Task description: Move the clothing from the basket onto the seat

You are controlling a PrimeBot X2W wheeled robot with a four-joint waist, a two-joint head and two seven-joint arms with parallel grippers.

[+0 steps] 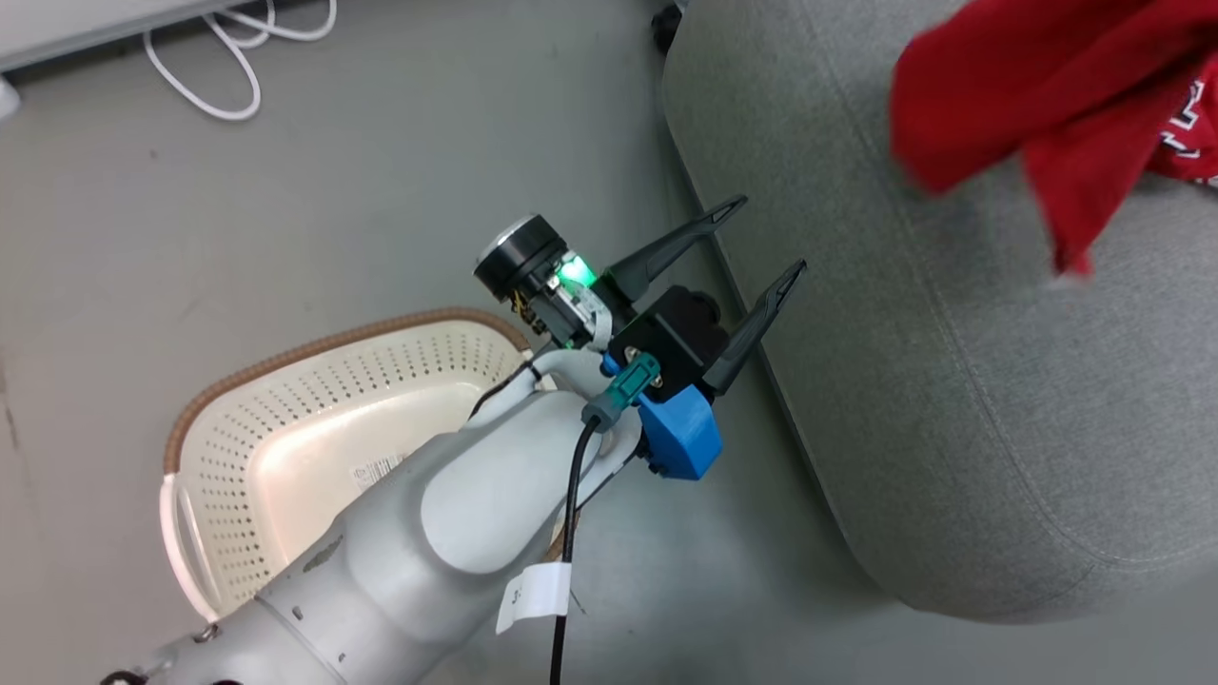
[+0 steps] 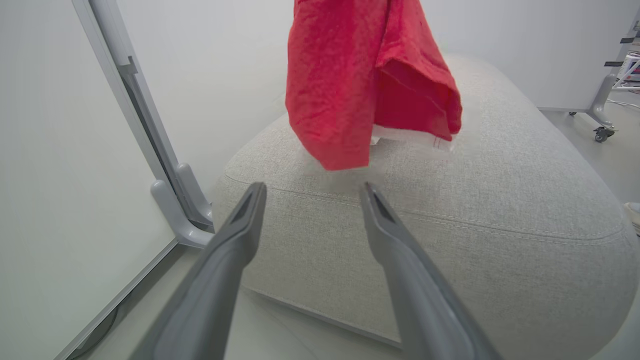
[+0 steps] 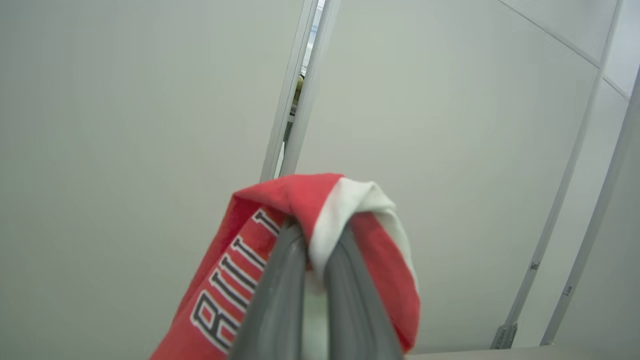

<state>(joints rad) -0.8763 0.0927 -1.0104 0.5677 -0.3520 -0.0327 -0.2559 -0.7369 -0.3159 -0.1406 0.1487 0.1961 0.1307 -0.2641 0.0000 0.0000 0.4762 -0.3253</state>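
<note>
The red clothing point(image 1: 1047, 86) hangs in the air over the grey seat point(image 1: 952, 381) at the upper right of the head view. My right gripper point(image 3: 317, 240) is shut on a bunched fold of it, red fabric point(image 3: 240, 265) with white trim and black-and-white lettering. My left gripper point(image 1: 773, 233) is open and holds nothing; it hovers over the floor beside the seat's edge, pointing at the seat point(image 2: 475, 200) and the hanging clothing point(image 2: 350, 75). The cream basket point(image 1: 285, 419) stands on the floor under my left forearm, and the part of its floor I can see holds just a label sticker.
A white cable point(image 1: 228, 57) loops on the floor at the upper left. Beside the seat stands a white partition panel with a grey foot point(image 2: 175, 200), and a caster point(image 2: 600, 132) is on the floor at the far right. Grey floor lies between basket and seat.
</note>
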